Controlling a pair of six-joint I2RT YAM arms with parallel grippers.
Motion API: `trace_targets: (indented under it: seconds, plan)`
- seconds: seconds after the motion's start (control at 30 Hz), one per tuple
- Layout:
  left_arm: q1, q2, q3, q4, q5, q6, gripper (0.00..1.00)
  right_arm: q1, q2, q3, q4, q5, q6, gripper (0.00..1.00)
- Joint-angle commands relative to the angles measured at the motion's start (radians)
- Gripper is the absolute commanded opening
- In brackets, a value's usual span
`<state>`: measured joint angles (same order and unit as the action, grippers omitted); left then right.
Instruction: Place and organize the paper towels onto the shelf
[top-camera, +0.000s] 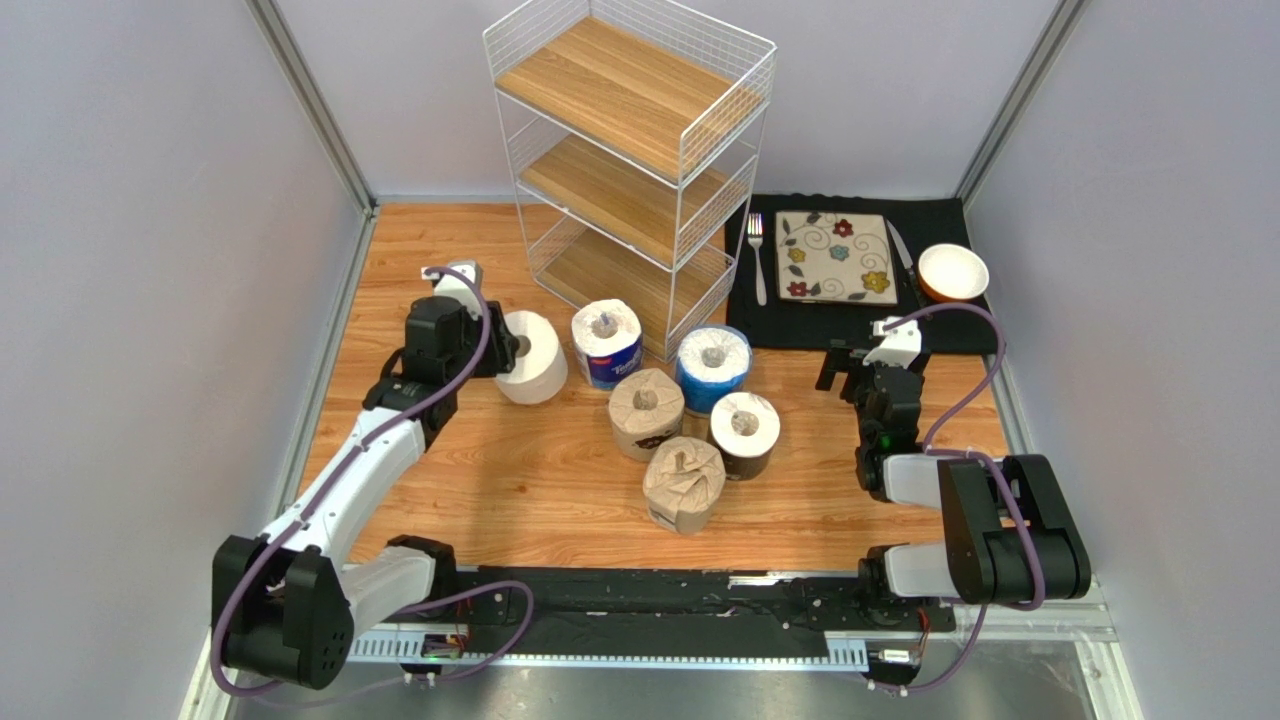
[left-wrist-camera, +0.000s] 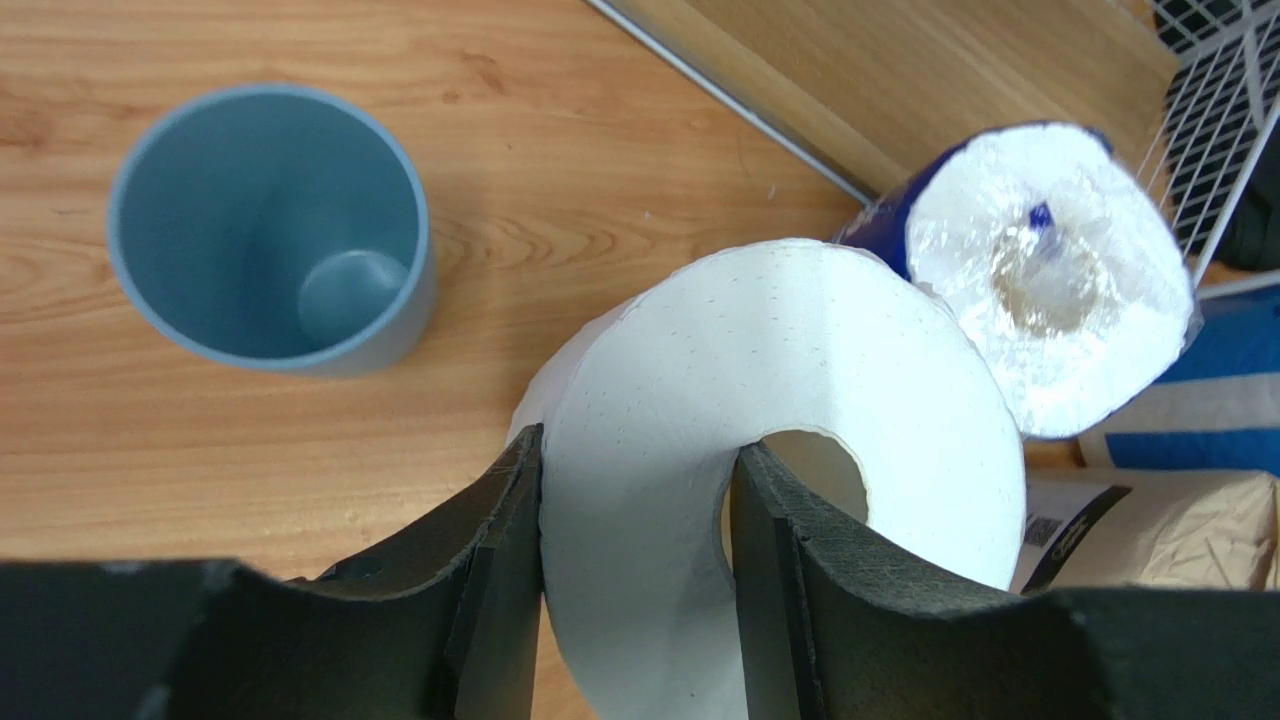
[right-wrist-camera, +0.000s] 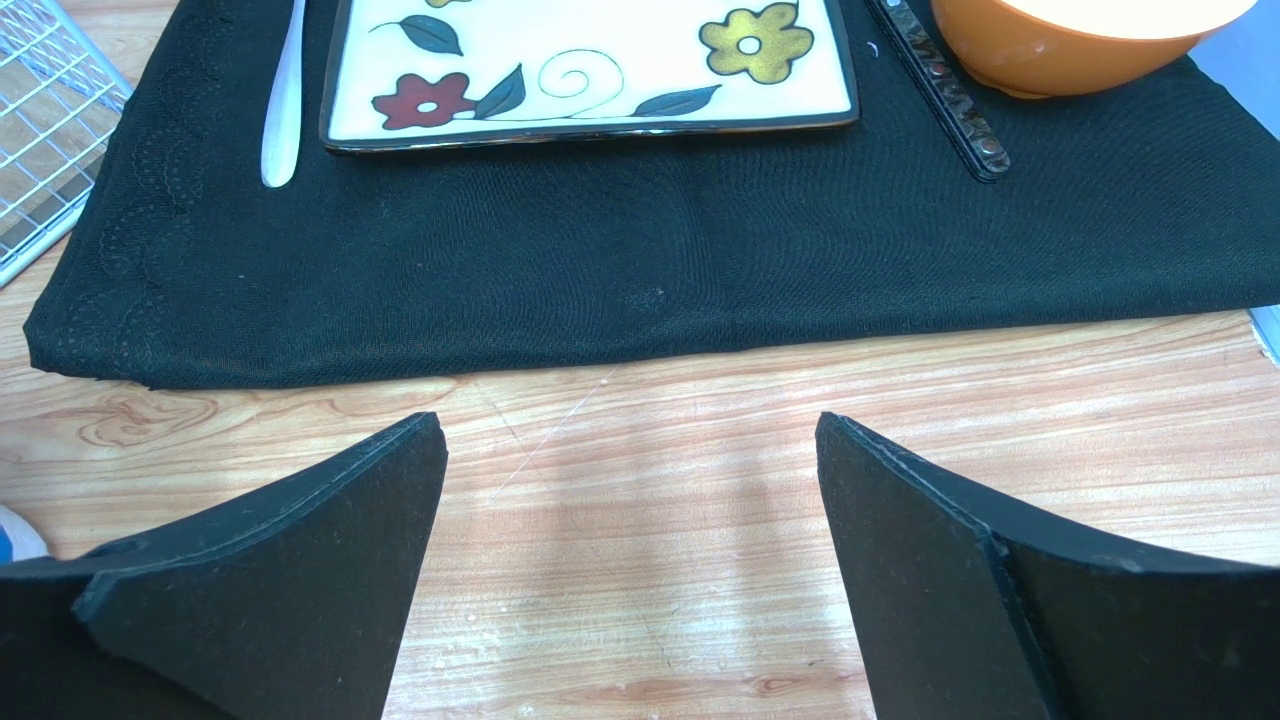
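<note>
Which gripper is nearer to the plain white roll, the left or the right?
Left. The left gripper grips the plain white roll by its wall, one finger inside its core. The right gripper hangs open over bare table beside the black cloth, beyond the other rolls.

The wooden table (top-camera: 496, 495) is carrying the shelf (top-camera: 631, 90). The paper towels (top-camera: 661, 413) are standing just before the shelf, a black cloth (top-camera: 796, 323) is lying right of it, a blue cup (left-wrist-camera: 271, 225) left of it
</note>
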<state>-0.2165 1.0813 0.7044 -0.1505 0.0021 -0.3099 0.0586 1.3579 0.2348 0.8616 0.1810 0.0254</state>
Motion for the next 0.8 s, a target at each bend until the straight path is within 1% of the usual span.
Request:
trace_targets:
  seconds: [0.0,0.07,0.13,0.47,0.77]
  plan:
    - [-0.004,-0.006,0.070,0.139,-0.056,-0.037,0.26,0.001,-0.014,0.024,0.028,0.005,-0.005,0.99]
    - [-0.004,0.012,0.092,0.146,-0.060,-0.038,0.25,0.001,-0.014,0.026,0.028,0.005,-0.005,0.99]
    - [-0.004,0.045,0.122,0.203,-0.070,-0.035,0.24,0.003,-0.013,0.024,0.028,0.005,-0.005,0.99]
    - [-0.004,0.230,0.271,0.319,-0.080,0.015,0.24,0.003,-0.014,0.024,0.028,0.005,-0.007,0.99]
    - [-0.020,0.359,0.294,0.462,-0.097,0.009,0.24,0.003,-0.014,0.024,0.028,0.003,-0.005,0.99]
